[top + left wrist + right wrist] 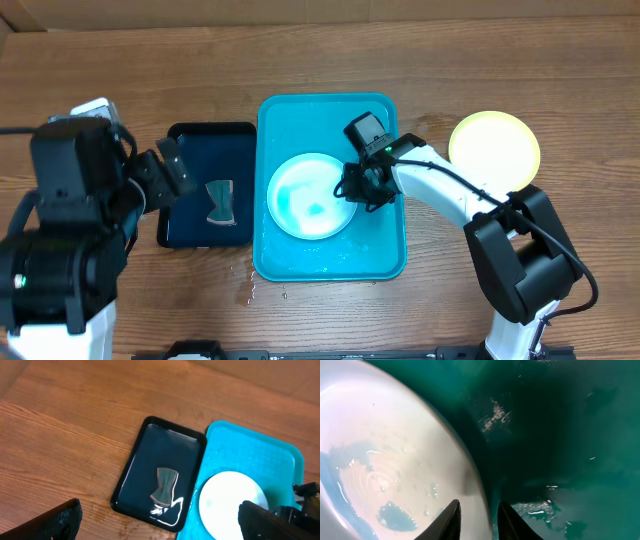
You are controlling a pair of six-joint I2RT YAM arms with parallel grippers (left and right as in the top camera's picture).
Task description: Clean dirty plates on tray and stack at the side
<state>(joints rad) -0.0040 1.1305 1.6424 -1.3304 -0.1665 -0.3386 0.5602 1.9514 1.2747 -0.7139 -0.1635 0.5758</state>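
on the turquoise tray, 1 wet pale plate is laid flat, its right rim between the right gripper's still-open fingers. 1 lime-green plate is set on the table, right of the tray. left gripper is spread wide, nothing held, high above the table, away from the black tray bearing 1 grey pad.
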